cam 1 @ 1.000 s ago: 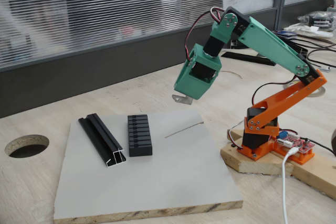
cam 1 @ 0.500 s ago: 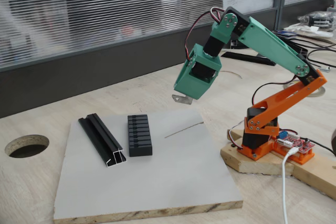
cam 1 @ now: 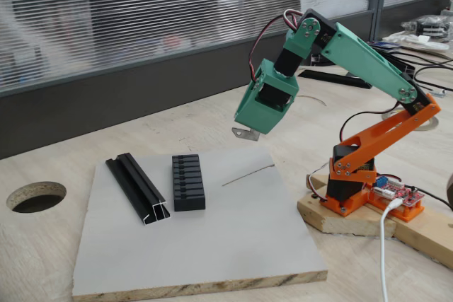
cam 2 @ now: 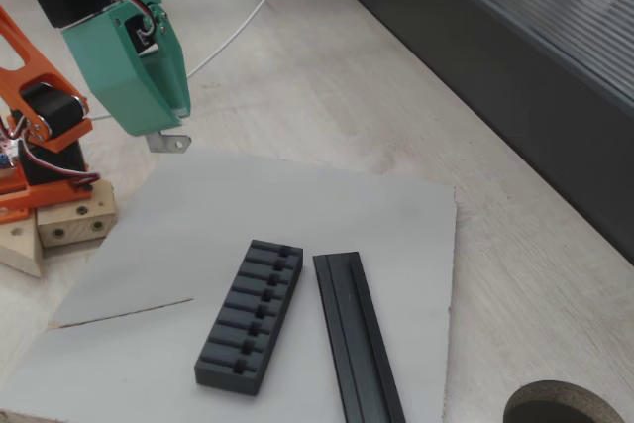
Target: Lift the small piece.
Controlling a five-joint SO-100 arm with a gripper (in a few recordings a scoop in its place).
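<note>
The small piece (cam 1: 244, 133), a tiny flat silver-grey metal tab, sticks out from the lower tip of my green gripper (cam 1: 255, 127). It hangs in the air above the far edge of the grey board (cam 1: 233, 231). In the other fixed view the small piece (cam 2: 170, 143) juts rightward from the gripper (cam 2: 158, 132), clear of the board (cam 2: 327, 205). The jaws look shut on the tab, though the green housing hides most of them.
A ribbed black block (cam 1: 188, 182) and a long black channel rail (cam 1: 138, 187) lie side by side on the board's left part. A round hole (cam 1: 35, 196) is cut in the wooden table at far left. The orange arm base (cam 1: 354, 189) stands on a wooden block at right.
</note>
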